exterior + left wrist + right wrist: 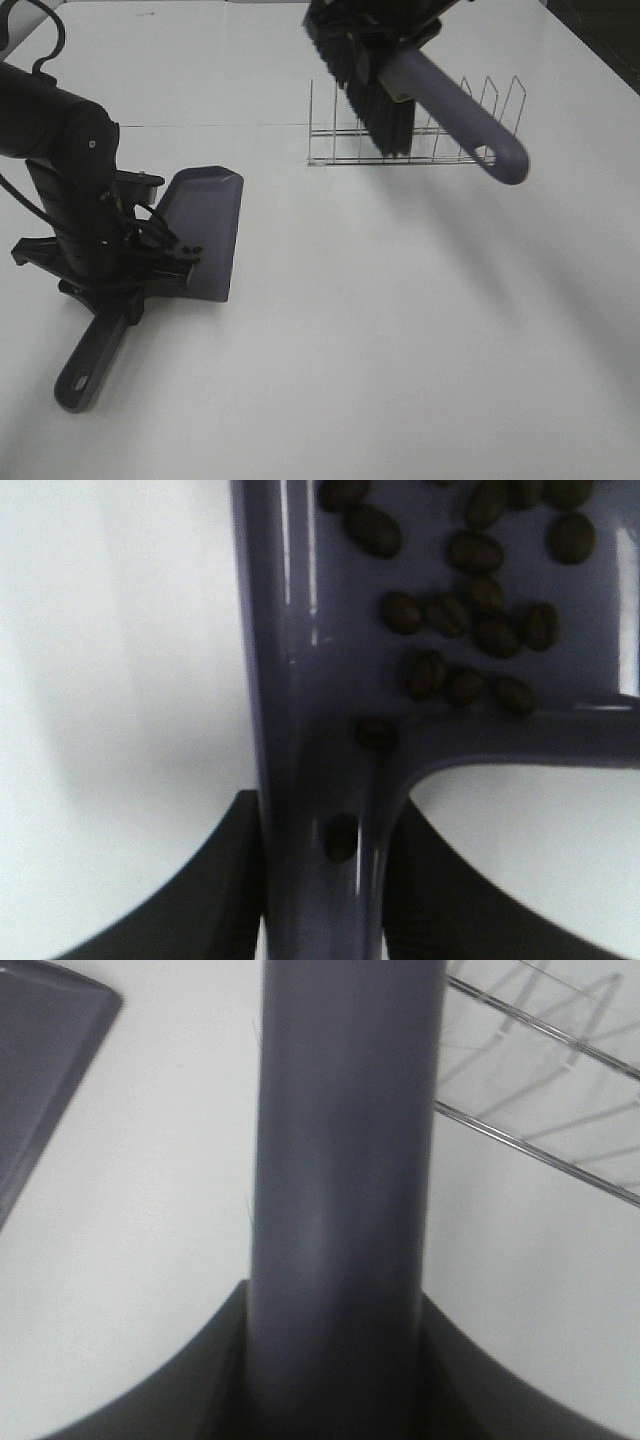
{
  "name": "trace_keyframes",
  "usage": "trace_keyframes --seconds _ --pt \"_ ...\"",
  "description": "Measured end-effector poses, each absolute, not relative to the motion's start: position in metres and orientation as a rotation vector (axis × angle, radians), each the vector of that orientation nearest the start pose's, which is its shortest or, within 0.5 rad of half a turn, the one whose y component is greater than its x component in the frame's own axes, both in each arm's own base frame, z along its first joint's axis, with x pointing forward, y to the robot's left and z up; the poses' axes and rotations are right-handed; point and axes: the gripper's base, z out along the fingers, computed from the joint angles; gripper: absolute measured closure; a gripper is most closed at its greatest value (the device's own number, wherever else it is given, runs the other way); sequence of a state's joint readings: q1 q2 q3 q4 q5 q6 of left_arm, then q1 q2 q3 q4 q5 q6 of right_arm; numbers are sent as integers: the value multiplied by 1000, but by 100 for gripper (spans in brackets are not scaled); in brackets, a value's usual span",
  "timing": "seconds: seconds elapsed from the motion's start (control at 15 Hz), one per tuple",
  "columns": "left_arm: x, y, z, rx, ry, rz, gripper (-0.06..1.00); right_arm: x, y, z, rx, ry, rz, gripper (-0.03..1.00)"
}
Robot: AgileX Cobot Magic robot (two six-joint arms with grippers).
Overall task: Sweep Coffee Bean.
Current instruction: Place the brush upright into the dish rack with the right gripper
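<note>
Grey-purple dustpan (210,215) on tabletop (400,340) holds coffee beans (470,610): cluster near pan's rear wall, two strays at handle root. Left end effector (322,880) pinching dustpan handle. Right end effector (335,1360) pinching handle of brush (390,105), held before wire rack (440,145). Exterior view: left arm hides pan's rear, only a few beans discernible; right arm cut off at frame edge.

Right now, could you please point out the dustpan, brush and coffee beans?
dustpan (208,215): exterior high view, blade.
brush (455,108): exterior high view, handle.
coffee beans (475,552): left wrist view, one bean.
</note>
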State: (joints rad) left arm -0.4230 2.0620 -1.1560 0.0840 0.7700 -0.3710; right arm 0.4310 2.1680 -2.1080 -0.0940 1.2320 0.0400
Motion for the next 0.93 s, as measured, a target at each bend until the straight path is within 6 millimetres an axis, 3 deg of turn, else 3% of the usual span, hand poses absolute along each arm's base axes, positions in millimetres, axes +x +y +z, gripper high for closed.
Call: trace_keyframes --seconds 0.2,0.33,0.47,0.6,0.93 --pt "324 -140 95 177 3129 95 67 429 118 291 -370 2772 -60 71" --pt "324 -140 95 177 3129 95 67 423 60 284 -202 2847 -102 71" --pt "324 -140 95 177 3129 95 67 415 25 268 -93 2924 -125 71" --pt "324 -140 95 177 3129 95 67 407 12 249 -49 3000 -124 71" --pt "324 -140 95 177 3129 95 67 404 16 221 -32 3068 -52 71"
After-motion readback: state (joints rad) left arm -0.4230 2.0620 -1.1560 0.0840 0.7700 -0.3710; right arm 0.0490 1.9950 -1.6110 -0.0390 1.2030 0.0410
